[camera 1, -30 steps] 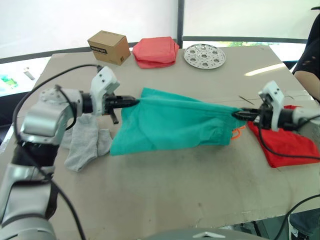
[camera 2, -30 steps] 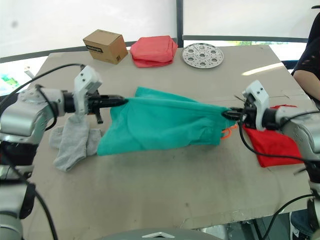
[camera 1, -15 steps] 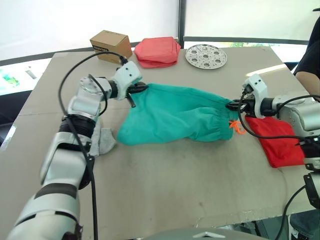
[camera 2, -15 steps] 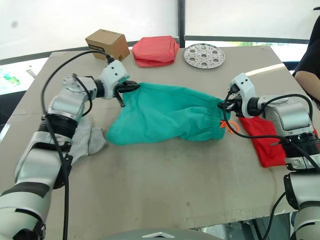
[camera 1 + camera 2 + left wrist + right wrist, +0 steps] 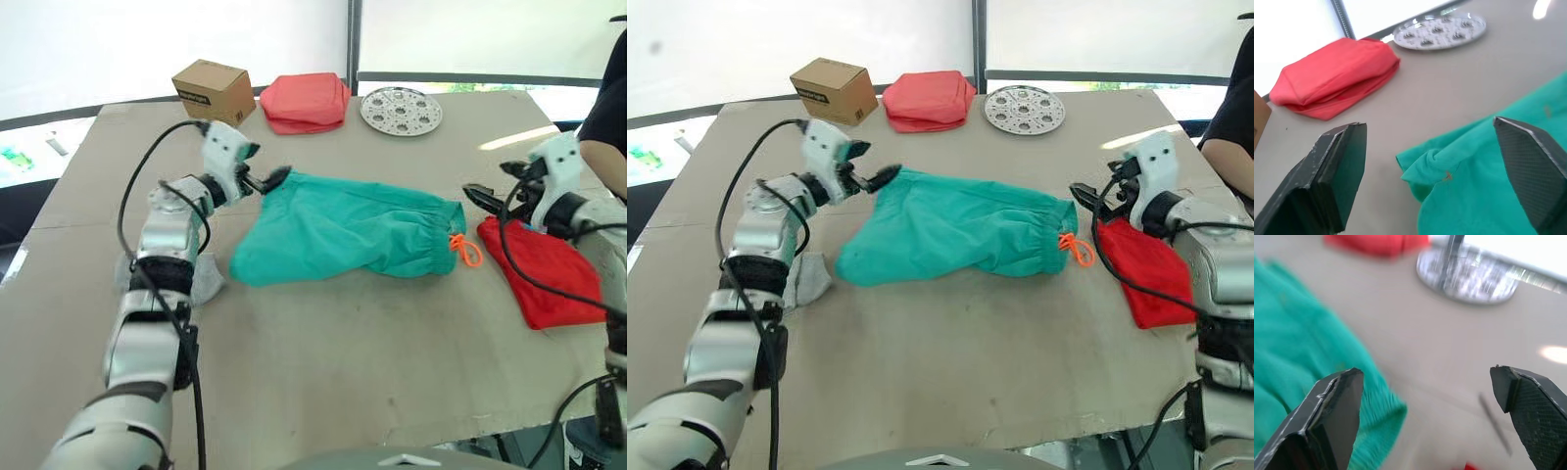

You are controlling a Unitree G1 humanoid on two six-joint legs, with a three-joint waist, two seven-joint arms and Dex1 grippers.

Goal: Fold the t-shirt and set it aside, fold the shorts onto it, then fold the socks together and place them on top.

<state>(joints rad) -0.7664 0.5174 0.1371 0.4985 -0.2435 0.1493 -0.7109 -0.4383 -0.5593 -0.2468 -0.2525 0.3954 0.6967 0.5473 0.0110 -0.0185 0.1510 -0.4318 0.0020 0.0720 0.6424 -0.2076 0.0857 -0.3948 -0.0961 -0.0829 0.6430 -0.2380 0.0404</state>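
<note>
- One table [image 5: 343,392], wide and bare at the near edge, everything laid out across it.
- One pair of shorts [image 5: 343,230] lies flat mid-table, teal, waistband and orange drawstring [image 5: 464,251] toward the robot's right — this looks like the shorts step, mid-fold, with nothing gripped right now.
- One t-shirt [image 5: 549,279], folded red, sits at the right edge just beside the waistband; so the first step reads as done.
- Socks [image 5: 801,279] — a grey patch peeks from under the left arm; I can't count both from here.
- Left gripper [image 5: 257,180] hovers at the shorts' far-left corner, fingers spread, corner lying loose between them in the wrist view.
- Right gripper [image 5: 500,196] hangs just off the waistband, fingers spread too, pinching nothing.
- Next call, by my read: re-pinch an edge, double the shorts over, then carry them right onto the shirt.
- Far edge: one cardboard box [image 5: 213,91], one salmon-pink bundle [image 5: 306,101], one perforated metal disc [image 5: 401,109].
</note>
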